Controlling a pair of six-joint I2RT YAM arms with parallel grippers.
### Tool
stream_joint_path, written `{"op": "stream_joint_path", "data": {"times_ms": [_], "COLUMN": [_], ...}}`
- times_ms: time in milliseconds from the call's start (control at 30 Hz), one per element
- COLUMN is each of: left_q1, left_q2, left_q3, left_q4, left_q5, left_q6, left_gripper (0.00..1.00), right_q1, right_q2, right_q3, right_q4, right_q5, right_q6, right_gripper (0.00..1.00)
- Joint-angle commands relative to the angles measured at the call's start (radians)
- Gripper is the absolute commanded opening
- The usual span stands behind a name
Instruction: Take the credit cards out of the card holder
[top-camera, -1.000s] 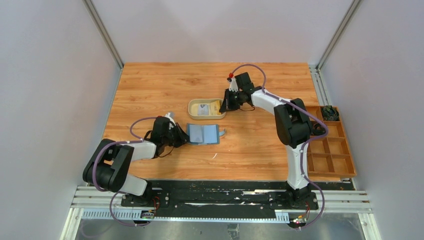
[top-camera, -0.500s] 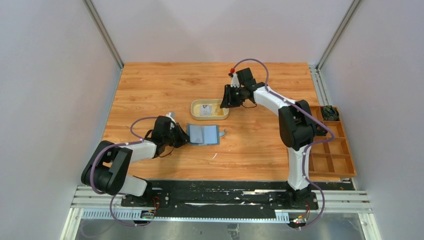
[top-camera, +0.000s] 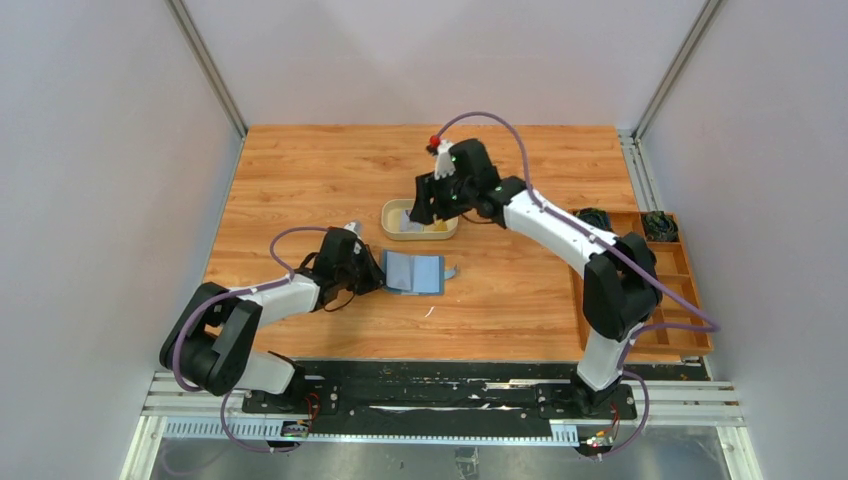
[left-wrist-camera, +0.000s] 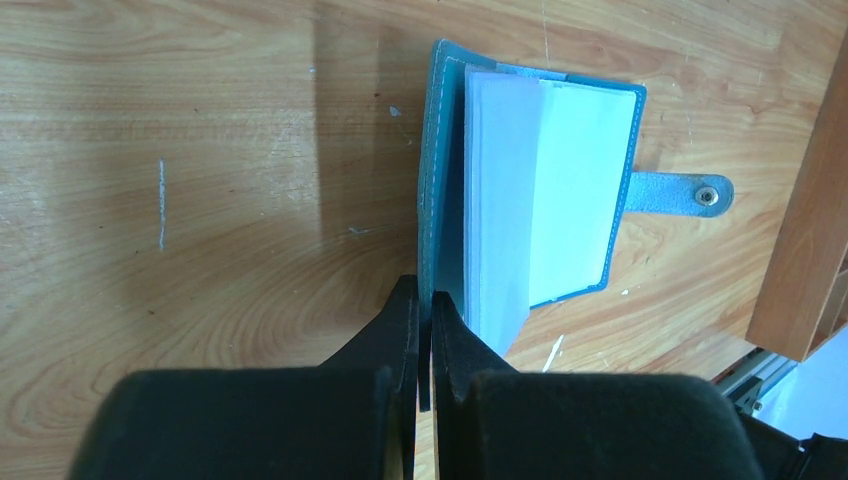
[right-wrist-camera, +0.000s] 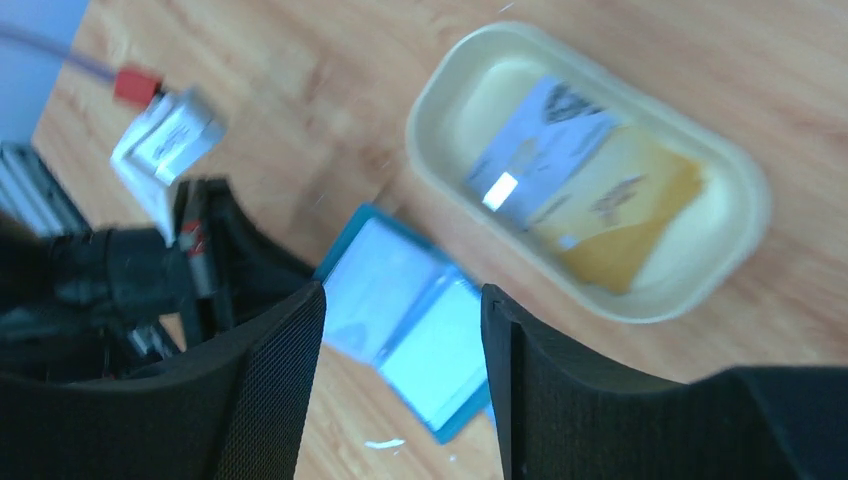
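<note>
The card holder (top-camera: 415, 272) lies open on the table, teal outside and pale blue inside, its tab (left-wrist-camera: 680, 192) sticking out to one side. My left gripper (top-camera: 374, 272) is shut on the edge of its cover (left-wrist-camera: 432, 180); in the left wrist view the fingers (left-wrist-camera: 425, 300) pinch that thin teal flap. The credit cards lie in the tan oval tray (right-wrist-camera: 745, 215): a pale whitish one (right-wrist-camera: 535, 160) and a yellow one (right-wrist-camera: 630, 225). My right gripper (top-camera: 420, 205) hovers over the tray's middle, open and holding nothing (right-wrist-camera: 400, 300). The card holder (right-wrist-camera: 410, 320) shows between its fingers, far below.
The tan tray (top-camera: 450, 232) stands just behind the card holder. A brown compartmented wooden box (top-camera: 655, 290) sits at the table's right edge, with dark cable bundles (top-camera: 660, 225) in its far compartments.
My right gripper has opened and swung left over the tray. The tray slid slightly right. The left gripper and the card holder have shifted slightly right.
</note>
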Motion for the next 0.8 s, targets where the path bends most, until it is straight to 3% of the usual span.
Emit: {"op": "stream_joint_path", "data": {"times_ms": [0,233,400,433,767], "left_q1": [-0.02,-0.04,-0.053,-0.054,-0.068], "left_q2": [0.025,0.031,0.034,0.034,0.053], "left_q3": [-0.015,-0.024,-0.025,-0.025,-0.03], "left_q4": [-0.164,-0.144,-0.145,-0.146,-0.142], "left_q5": [-0.054,-0.066,-0.075,-0.076,-0.091], "left_q6": [0.032,0.004,-0.004,-0.005,-0.015], "left_gripper": [0.0,0.0,0.0,0.0,0.0], "right_q1": [0.098,0.217,0.236,0.239,0.27], "right_q2": [-0.011,0.053,0.095,0.102,0.168], "right_q3": [-0.144,-0.177,-0.163,-0.156,-0.113], "right_q4": [0.067,0.099,0.112,0.112,0.093], "right_q5": [0.045,0.134,0.156,0.155,0.177], "right_q6": [0.038,0.096,0.126,0.129,0.133], "right_gripper": [0.64,0.65,0.67,0.8,0.84]}}
